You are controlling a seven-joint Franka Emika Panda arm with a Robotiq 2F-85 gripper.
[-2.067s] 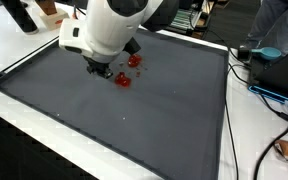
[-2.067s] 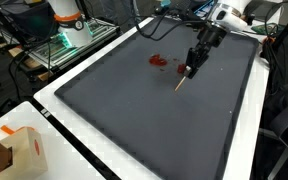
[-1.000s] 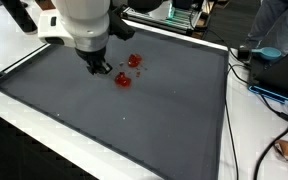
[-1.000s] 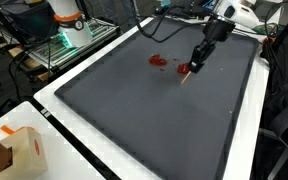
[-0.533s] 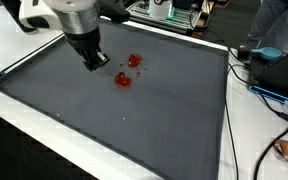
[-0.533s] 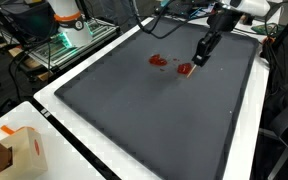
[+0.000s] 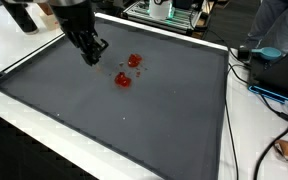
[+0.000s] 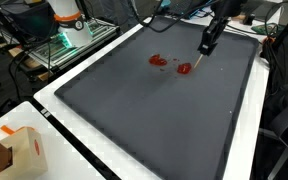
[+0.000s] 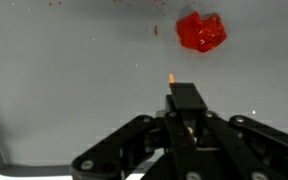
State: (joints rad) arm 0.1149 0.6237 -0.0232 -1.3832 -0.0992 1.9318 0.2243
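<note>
Clenches pincer [image 9: 184,100] on a thin stick [image 9: 171,76], above the worktop [image 7: 134,130] toward its far edge. Shows a red blob [image 9: 201,31] just beyond the tip, second blob [image 7: 135,61] farther back.

Bright even indoor light, soft shadows, wrist view slightly blurred

An exterior view looks down from high up and far off across the dark mat [image 7: 134,125]. There the red bits [image 7: 123,80] lie just beside the jaws of the gripper [image 7: 92,52].

An exterior view looks from a different side, also high, with the gripper [image 8: 204,48] farther back.

The wrist camera sits right behind the jaws. It looks down along the pinched stick [image 9: 171,75], very close.

All three see the red bits.
</note>
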